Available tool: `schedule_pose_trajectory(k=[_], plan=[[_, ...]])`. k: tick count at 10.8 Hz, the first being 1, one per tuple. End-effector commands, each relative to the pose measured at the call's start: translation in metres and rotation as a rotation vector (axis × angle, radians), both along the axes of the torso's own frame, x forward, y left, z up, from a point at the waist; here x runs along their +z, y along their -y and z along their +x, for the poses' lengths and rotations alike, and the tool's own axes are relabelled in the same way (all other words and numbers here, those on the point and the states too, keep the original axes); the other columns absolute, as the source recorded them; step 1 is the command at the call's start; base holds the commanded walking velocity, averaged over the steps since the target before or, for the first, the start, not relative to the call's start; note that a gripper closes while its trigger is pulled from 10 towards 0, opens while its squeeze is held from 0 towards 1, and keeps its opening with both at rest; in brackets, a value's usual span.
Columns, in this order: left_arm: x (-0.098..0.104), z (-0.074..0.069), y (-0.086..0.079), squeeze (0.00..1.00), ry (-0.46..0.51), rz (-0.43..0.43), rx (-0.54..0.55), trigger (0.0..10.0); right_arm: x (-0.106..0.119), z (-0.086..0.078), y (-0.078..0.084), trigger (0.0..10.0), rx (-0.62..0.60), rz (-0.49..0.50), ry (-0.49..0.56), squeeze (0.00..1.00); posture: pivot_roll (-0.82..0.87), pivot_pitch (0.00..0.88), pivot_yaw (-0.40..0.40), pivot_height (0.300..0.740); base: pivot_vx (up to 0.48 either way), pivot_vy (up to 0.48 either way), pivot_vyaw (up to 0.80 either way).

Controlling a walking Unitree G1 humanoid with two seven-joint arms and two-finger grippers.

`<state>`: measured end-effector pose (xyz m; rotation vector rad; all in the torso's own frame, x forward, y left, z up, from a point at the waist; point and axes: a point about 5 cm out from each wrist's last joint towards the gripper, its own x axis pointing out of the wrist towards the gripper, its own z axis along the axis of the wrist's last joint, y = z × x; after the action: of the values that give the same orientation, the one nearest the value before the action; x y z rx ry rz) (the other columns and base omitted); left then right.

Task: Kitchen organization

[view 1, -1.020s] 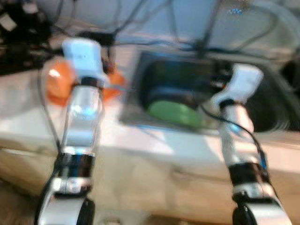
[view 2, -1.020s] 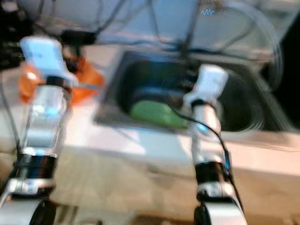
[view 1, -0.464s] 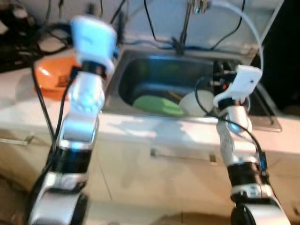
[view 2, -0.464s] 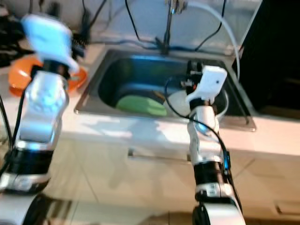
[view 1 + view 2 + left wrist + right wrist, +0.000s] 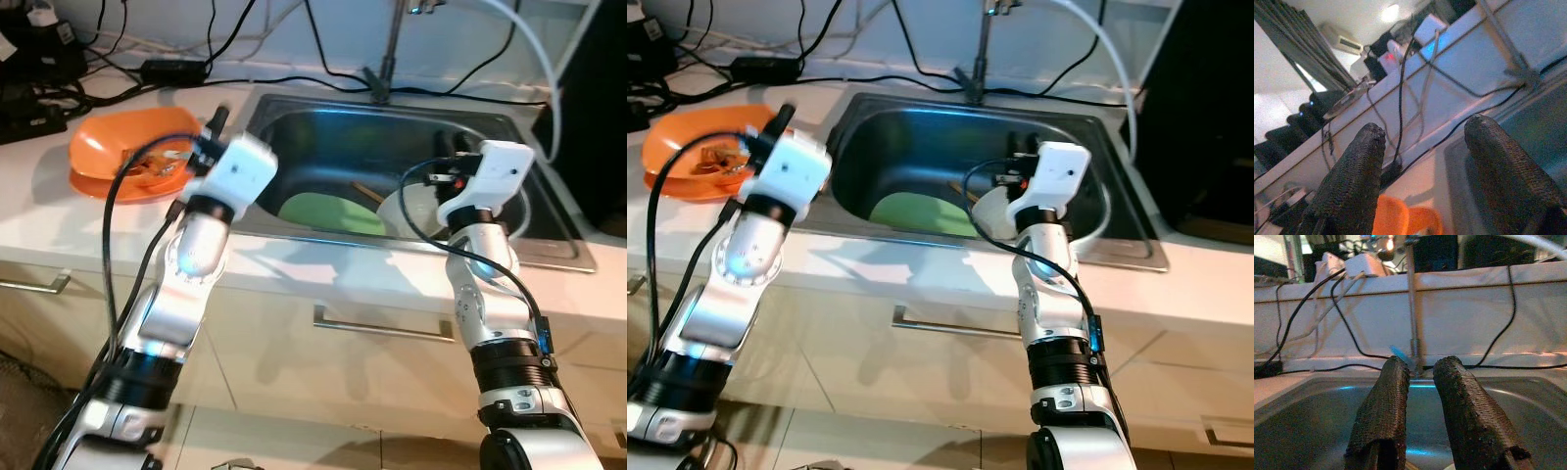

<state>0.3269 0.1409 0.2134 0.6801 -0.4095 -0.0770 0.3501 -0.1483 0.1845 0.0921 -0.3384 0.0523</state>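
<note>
Standing at the counter [image 5: 323, 269] with both arms raised over the sink [image 5: 294, 117], and nothing is picked up yet. The left gripper [image 5: 1422, 161] hangs over the sink's left rim, close to the orange plate [image 5: 118, 162] on the counter, and its 2 fingers are spread wide with nothing between them. The right gripper [image 5: 1422, 401] hovers above the right half of the basin; its fingers sit close together with just a thin gap, gripping nothing as far as I can see.

The stuff to tidy is down in the sink: a green plate [image 5: 328, 213] lying flat on the bottom, a white bowl [image 5: 416, 211] just right of it, and what looks like a chopstick [image 5: 368, 192] between them. The orange plate has some scraps on it.

My guess is the bowl or the green plate goes next. Stuff that could bite here:
- loose black cables [image 5: 245, 73] run along the far edge of the counter, so a wide arm swing could snag 1
- the tap [image 5: 390, 49] stands right behind the basin, easy to clip when lifting
- a flat plate on smooth steel probably slides away instead of getting pinched
- tipping the orange plate would dump the scraps
</note>
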Motion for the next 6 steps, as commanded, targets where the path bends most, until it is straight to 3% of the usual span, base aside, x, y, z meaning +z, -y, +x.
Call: schedule_pose_trajectory(k=[1,3,6], plan=[[-0.002,-0.001,-0.004,0.00,-0.002,0.023,0.024,10.0,-0.001,-0.001,0.000,10.0,0.007,-0.020,-0.012,0.00,0.06,0.007,-0.049,0.740,0.000,0.000,0.00],[-0.012,-0.015,-0.004,0.00,-0.010,0.029,0.020,10.0,-0.002,-0.001,-0.001,10.0,0.008,-0.027,-0.019,0.00,0.07,0.024,-0.055,0.740,0.000,0.000,0.20],[-0.021,-0.028,-0.003,0.00,0.017,0.072,0.030,10.0,-0.006,0.000,-0.005,10.0,0.025,-0.030,-0.038,0.00,0.08,0.035,-0.063,0.740,0.000,0.000,0.74]])
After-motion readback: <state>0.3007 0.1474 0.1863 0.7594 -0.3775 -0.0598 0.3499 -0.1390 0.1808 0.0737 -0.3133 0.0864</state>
